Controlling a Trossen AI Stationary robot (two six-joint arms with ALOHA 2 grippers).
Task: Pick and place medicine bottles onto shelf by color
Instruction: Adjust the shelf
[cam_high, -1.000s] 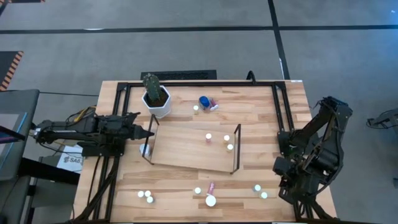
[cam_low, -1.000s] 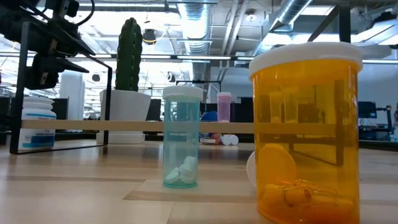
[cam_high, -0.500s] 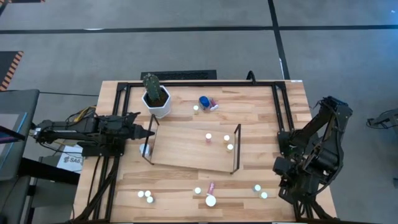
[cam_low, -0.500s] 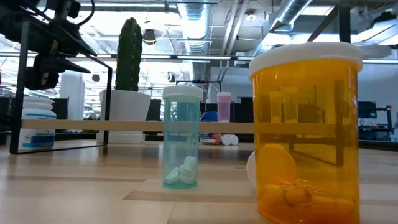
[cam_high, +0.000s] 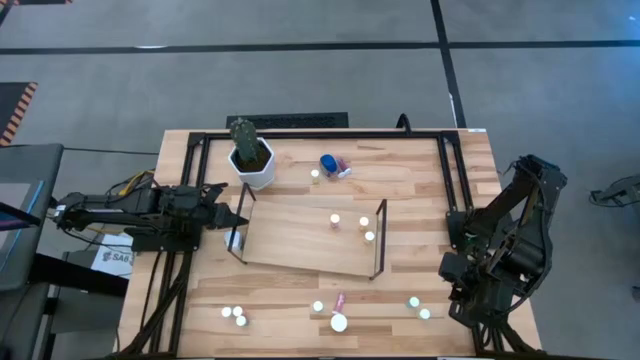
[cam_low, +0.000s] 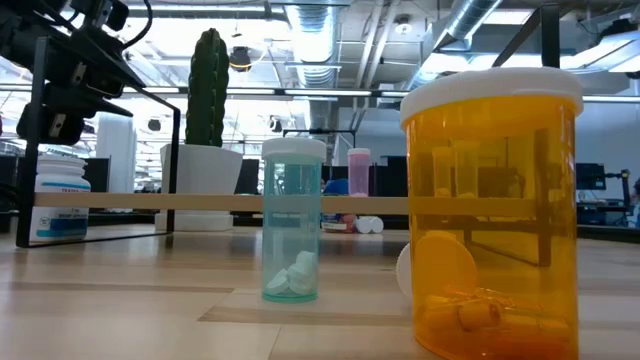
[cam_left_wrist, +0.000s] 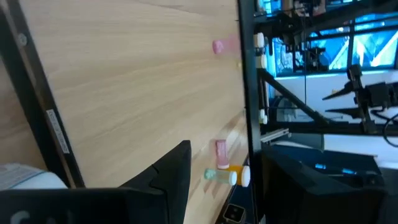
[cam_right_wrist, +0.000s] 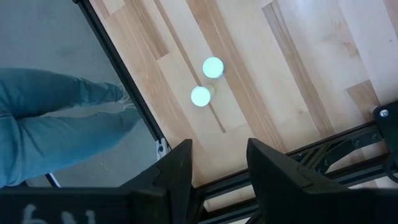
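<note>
The shelf (cam_high: 300, 240), a low light-wood platform with dark end frames, lies mid-table with three white-capped medicine bottles (cam_high: 364, 223) on its right half. More bottles stand along the near edge (cam_high: 339, 322), among them an orange one (cam_low: 490, 210) and a teal one (cam_low: 292, 220). A blue-capped bottle (cam_high: 327, 162) sits at the far side. My left gripper (cam_high: 236, 219) hovers level at the shelf's left end, just above a white bottle (cam_high: 233, 240) standing on the table. My right gripper (cam_right_wrist: 217, 152) is open, pointing down above two white-capped bottles (cam_right_wrist: 200, 96) near the table's right front corner.
A white hexagonal pot with a cactus (cam_high: 250, 158) stands at the far left beside the shelf. A black frame (cam_high: 455, 170) runs round the table top. A person's leg in jeans (cam_right_wrist: 56, 124) stands beyond the table's edge, in the right wrist view.
My left gripper has rolled a little about the line it points along, while staying in place at the shelf's left end. The bottles and the shelf have kept still.
</note>
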